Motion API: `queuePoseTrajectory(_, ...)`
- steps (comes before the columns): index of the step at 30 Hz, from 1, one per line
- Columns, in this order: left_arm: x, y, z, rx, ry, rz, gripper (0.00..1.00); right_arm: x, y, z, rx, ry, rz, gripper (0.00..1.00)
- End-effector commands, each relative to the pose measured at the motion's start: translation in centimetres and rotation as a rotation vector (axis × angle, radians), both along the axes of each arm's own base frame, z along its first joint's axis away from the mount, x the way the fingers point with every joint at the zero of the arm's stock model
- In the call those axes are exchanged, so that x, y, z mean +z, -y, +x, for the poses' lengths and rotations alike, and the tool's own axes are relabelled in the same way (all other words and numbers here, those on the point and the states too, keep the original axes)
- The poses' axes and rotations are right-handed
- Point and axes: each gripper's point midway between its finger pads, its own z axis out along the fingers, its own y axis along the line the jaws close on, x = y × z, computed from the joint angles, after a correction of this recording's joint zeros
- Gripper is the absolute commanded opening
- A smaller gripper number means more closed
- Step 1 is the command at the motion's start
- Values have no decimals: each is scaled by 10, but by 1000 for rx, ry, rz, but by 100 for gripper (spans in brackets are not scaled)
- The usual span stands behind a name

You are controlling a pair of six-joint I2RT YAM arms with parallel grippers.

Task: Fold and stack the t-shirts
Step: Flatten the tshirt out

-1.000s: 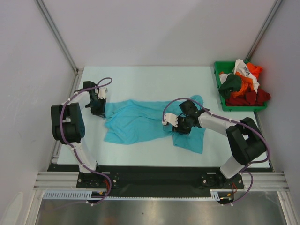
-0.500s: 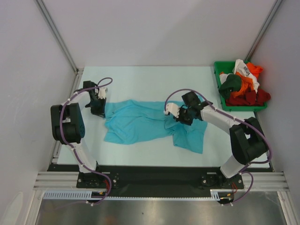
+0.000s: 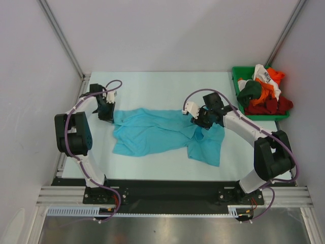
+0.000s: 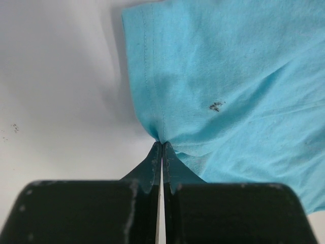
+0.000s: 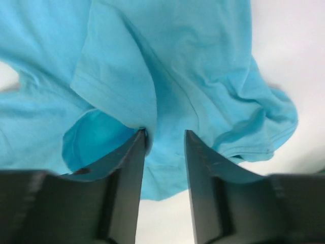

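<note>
A turquoise t-shirt lies crumpled and spread across the middle of the white table. My left gripper is at its left edge, shut on the hem, which bunches at the fingertips. Over the shirt's right part my right gripper hangs open. A fold of turquoise cloth rests against its left finger, and nothing is pinched between the two. More t-shirts, orange, red, dark green and white, are heaped in the bin.
A green plastic bin stands at the back right corner of the table. Grey walls and metal frame posts close in the left, right and back. A black rail with both arm bases runs along the near edge.
My right gripper moved back and a little right over the shirt, dragging its right part along, and its jaws now stand apart. The left gripper shifted slightly back, still holding the hem.
</note>
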Motion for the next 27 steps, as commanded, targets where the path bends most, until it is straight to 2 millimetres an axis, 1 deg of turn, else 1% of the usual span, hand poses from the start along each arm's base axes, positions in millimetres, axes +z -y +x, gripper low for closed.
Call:
queuePoseTrajectory(1, 16, 5, 9, -33, 44, -6, 0, 21, 2, 16, -53, 89, 12, 45)
queuePoseTrajectory(2, 16, 5, 9, -36, 45, -5, 0, 27, 6, 17, -65, 96, 18, 48)
queuePoseTrajectory(3, 18, 5, 9, -35, 48, -5, 1, 39, 11, 18, -75, 112, 43, 49)
queuePoseTrajectory(4, 17, 5, 8, -34, 45, -3, 0, 43, 15, 15, -78, 108, 49, 49)
queuePoseTrajectory(6, 16, 5, 7, -37, 44, -2, 0, 42, 25, 1, -58, 75, 37, 49)
queuePoseTrajectory(7, 15, 5, 6, -35, 39, -2, 1, 40, 30, -13, -39, 57, 49, 49)
queuePoseTrajectory(8, 15, 5, 6, -36, 39, -1, 1, 35, 35, -24, -8, 44, 29, 49)
queuePoseTrajectory(9, 14, 5, 5, -35, 38, 3, 0, 34, 37, -31, 4, 52, 27, 50)
queuePoseTrajectory(10, 13, 4, 5, -35, 36, 4, 0, 26, 42, -47, 23, 44, 23, 50)
queuePoseTrajectory(11, 12, 4, 4, -34, 31, 7, 0, 25, 43, -55, 43, 51, 23, 50)
queuePoseTrajectory(12, 11, 3, 3, -33, 31, 11, 0, 19, 45, -63, 82, 57, 8, 50)
queuePoseTrajectory(13, 10, 3, 2, -34, 26, 13, 0, 14, 45, -71, 107, 52, 5, 51)
queuePoseTrajectory(14, 8, 3, -1, -34, 19, 15, 0, 3, 45, -88, 139, 33, -5, 51)
queuePoseTrajectory(16, 6, 1, -3, -34, 12, 23, 1, -6, 43, -102, 211, 26, -20, 50)
queuePoseTrajectory(17, 4, 0, -4, -32, 7, 28, 0, -15, 41, -113, 246, 26, -25, 50)
queuePoseTrajectory(19, 2, -1, -6, -34, -1, 38, 0, -20, 36, -117, 280, 62, -10, 50)
queuePoseTrajectory(20, 1, -1, -6, -34, -3, 40, 0, -19, 32, -112, 290, 100, 2, 50)
queuePoseTrajectory(21, 1, -2, -8, -33, -8, 44, 0, -28, 32, -115, 297, 87, -3, 50)
queuePoseTrajectory(27, -3, -3, -12, -41, -20, 66, 0, -42, 26, -100, 246, 19, 4, 50)
